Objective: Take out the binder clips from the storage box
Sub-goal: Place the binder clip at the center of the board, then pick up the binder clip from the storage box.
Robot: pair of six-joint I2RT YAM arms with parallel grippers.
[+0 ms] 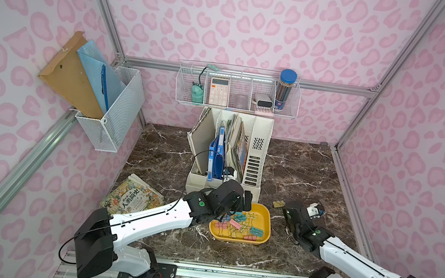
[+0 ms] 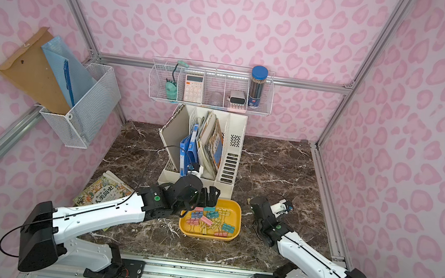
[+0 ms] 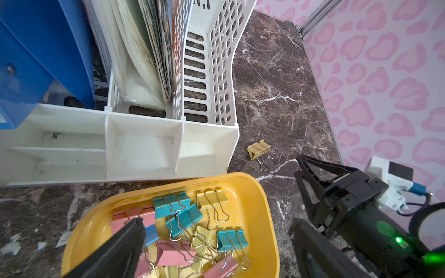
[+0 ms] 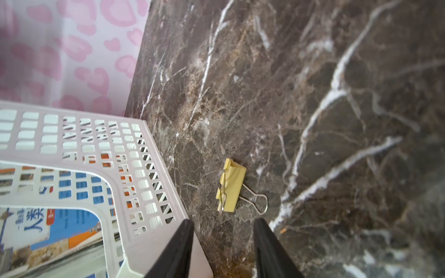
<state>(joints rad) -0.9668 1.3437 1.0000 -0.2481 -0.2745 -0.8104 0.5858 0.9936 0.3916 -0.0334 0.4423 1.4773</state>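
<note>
One yellow binder clip (image 4: 231, 185) lies out on the tabletop (image 4: 313, 96) beside the file organiser (image 4: 96, 144); the other binder clips (image 1: 239, 223) sit tangled in the storage box (image 1: 263, 211) near the front edge. Right gripper (image 4: 224, 221): parted, empty, just short of it. Left gripper (image 3: 216, 222) hangs wide open over the pile, so it's probably best pinching one body, not wire loops.

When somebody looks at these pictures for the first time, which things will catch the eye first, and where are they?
The yellow-orange storage box in the front middle stands out, holding a heap of pastel binder clips with the open left gripper over them. One yellow clip lies alone on the dark marble table right of the box, just before the open right gripper. Pink patterned walls surround everything.
</note>
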